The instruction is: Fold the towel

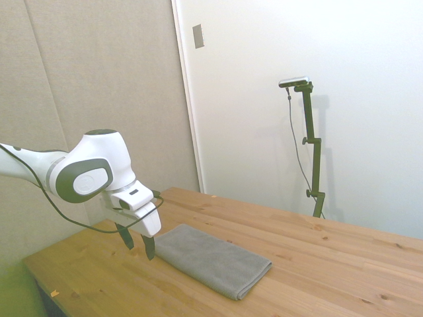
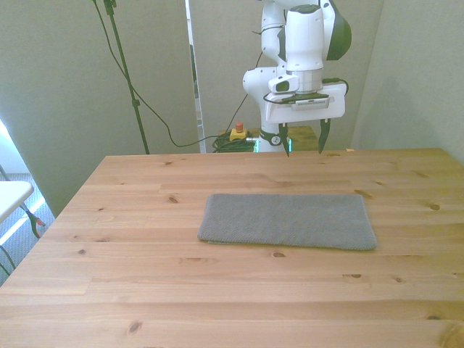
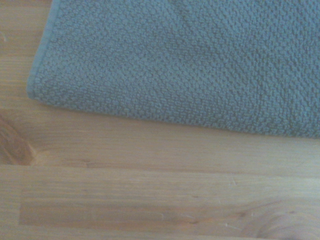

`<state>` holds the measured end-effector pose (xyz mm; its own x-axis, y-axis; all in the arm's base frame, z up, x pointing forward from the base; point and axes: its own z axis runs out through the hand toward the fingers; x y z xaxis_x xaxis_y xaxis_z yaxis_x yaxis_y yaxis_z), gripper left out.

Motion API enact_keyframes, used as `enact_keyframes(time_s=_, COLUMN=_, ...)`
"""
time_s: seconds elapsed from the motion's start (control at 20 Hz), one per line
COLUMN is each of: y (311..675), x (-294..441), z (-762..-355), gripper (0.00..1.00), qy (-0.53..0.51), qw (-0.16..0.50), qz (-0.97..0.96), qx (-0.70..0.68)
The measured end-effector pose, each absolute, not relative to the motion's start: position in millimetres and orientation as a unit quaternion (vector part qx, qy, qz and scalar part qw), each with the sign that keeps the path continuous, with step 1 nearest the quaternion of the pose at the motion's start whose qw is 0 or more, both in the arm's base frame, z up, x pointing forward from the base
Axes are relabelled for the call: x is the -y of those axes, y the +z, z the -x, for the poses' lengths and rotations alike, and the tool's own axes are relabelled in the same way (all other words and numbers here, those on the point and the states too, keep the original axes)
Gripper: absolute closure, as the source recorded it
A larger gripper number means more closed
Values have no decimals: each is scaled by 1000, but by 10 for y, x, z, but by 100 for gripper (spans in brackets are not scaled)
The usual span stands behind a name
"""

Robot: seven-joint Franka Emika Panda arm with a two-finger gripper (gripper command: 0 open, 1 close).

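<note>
While I check the side view first: towel [image 1: 213, 259] lies flat on the desk [image 1: 330, 264], a long grey rectangle w/ a thick rounded edge at its 4 o'clock end, which reads to me as already doubled at least once. My hand [image 1: 138, 246] hangs just off the towel's 9 o'clock end, fingertips low, near the wood but not on the cloth as far as I can tell. Fingers are spread apart, nothing between them.

Front view: towel [image 2: 288, 220] sits mid-desk, long axis running 9 to 3, edges fairly square. Hand [image 2: 304, 139] is at the towel's 12 o'clock, well clear of the cloth, fingers parted and empty. Desk [image 2: 145, 290] shows bare wood all round the cloth.

Wrist view: close patch of terry, towel [image 3: 190, 65] w/ a rounded corner and a bound hem, desk [image 3: 150, 190] planks beside it. Sharp enough to see the weave.

Progress, my read: cloth looks folded and tidy, hand empty, so either done or one more fold left; can't say which from this.

View diffs: side shows layer thickness and hand height; front shows outline and squareness, plus finger gap plainly; wrist gives hem detail only, no hand.
</note>
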<state>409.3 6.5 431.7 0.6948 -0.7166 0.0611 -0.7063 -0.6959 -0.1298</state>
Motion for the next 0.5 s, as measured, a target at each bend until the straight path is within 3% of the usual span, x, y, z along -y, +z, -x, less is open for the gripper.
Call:
enact_keyframes(time_s=0.2, y=4330, x=-89, z=-4208, gripper=0, qy=-71, qw=33, qz=916, qx=-393)
enact_keyframes(time_s=0.5, y=4275, x=-758, z=-5003, gripper=0, qy=-72, qw=-20, qz=927, qx=-368)
